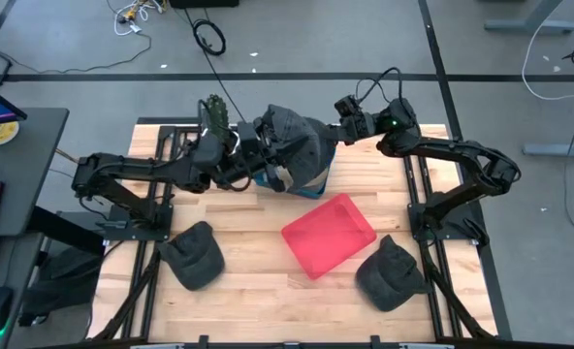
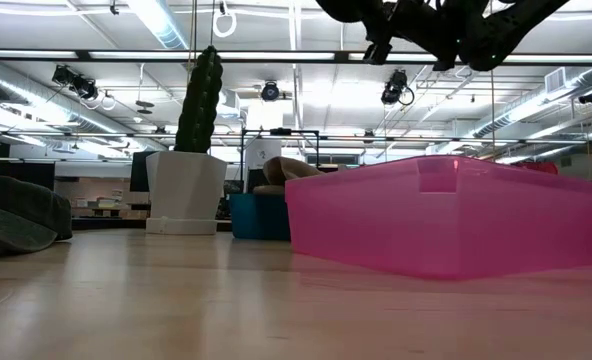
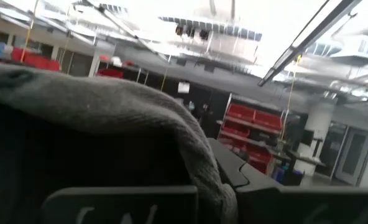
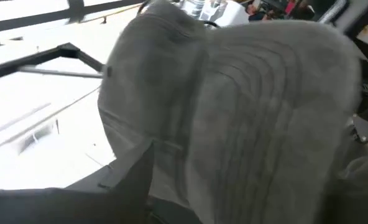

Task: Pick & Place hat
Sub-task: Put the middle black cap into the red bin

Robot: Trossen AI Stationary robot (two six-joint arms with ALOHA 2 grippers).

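A grey hat [image 1: 293,143] is held up above the table's far middle, over a blue bin [image 1: 265,178]. My left gripper [image 1: 260,167] reaches in from the left and is shut on the hat, whose cloth [image 3: 128,112] drapes over the fingers in the left wrist view. My right gripper [image 1: 337,114] stands at the hat's far right side, and the hat's stitched brim [image 4: 258,124] fills its wrist view. Both arms show only at the top of the low view [image 2: 426,30]. Two more grey hats lie on the table, near left [image 1: 194,255] and near right [image 1: 390,272]. My left gripper holds the grey hat at its left, near side [image 1: 272,165], coming in level from the table's left. The hat is lifted clear of the table. Its cloth [image 3: 190,149] folds over the fingers and hides the exact place of contact.
A pink bin [image 1: 329,233] [image 2: 446,215] sits right of the table's middle. A cactus in a white pot [image 1: 214,112] [image 2: 188,165] stands at the far edge, left of the hat. A hat [image 2: 11,215] lies at the low view's left edge.
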